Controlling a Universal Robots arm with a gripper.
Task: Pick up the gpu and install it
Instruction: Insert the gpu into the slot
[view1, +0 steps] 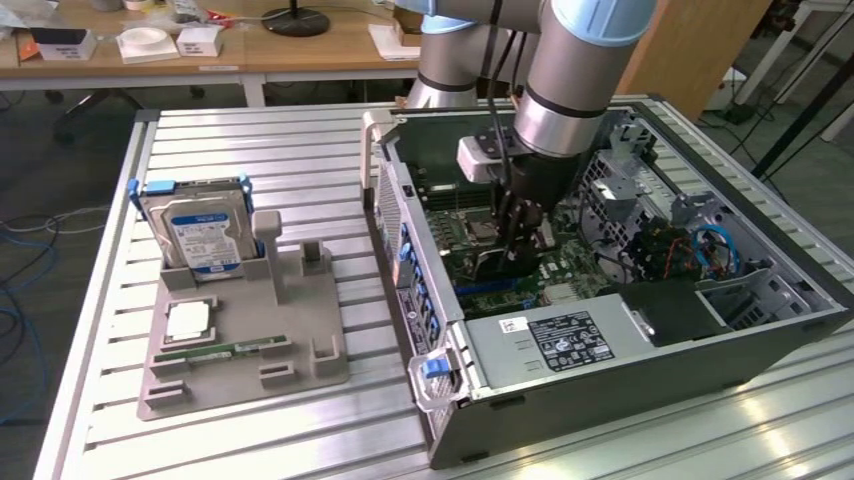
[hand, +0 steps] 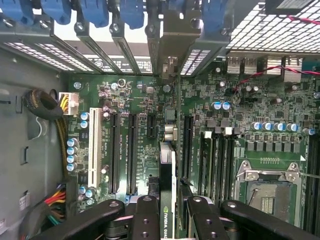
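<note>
Your gpu (hand: 167, 190) stands on edge between the gripper (hand: 167, 220) fingers, which are clamped on it, its green-labelled top edge running toward the slot brackets at the case's rear wall. It hangs just above the motherboard (hand: 240, 100), lined up among the long dark expansion slots. In the exterior view you see the arm reaching down into the open computer case (view1: 747, 345). On the exterior view's left, the grey holder tray (view1: 240, 350) carries the hard drive (view1: 203, 235) upright and the memory stick (view1: 220, 352) lying flat.
</note>
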